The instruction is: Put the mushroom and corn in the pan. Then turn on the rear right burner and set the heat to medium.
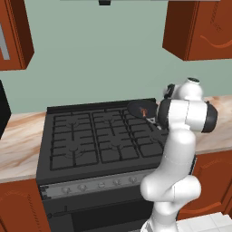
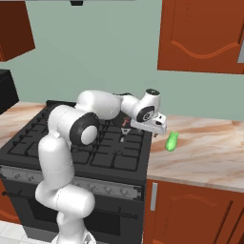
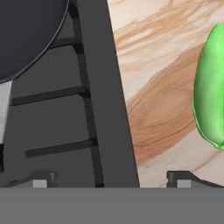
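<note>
Corn [image 2: 172, 141]: bright green and long like a finger. It lies on the light wood-look counter [image 2: 209, 152], just to the right of the stove. In the hand view the corn [image 3: 211, 87] is at the right edge, flat on the counter [image 3: 157, 83]. Nothing touches it.

Pan [image 1: 141, 108]: small, round and black. It sits on the grates at the back right of the stove [image 1: 90, 140]. A small red-orange bit shows inside it in the left base view. In the hand view the pan's dark round rim [image 3: 30, 35] is at the top left, with part of its grey handle [image 3: 5, 105] below it.

Gripper [image 2: 125, 134]: it hangs low over the right side of the stove [image 2: 71, 143], near the edge by the counter. Its two fingers are spread wide apart and hold nothing. In the hand view the two dark finger tips [image 3: 39, 180] stand far apart, one over the grates, one over the counter.

Stove knobs [image 1: 99, 184]: a row of small grey knobs runs along the front of the stove.

Cupboards [image 2: 200, 35]: red-brown ones hang on the green wall above.
</note>
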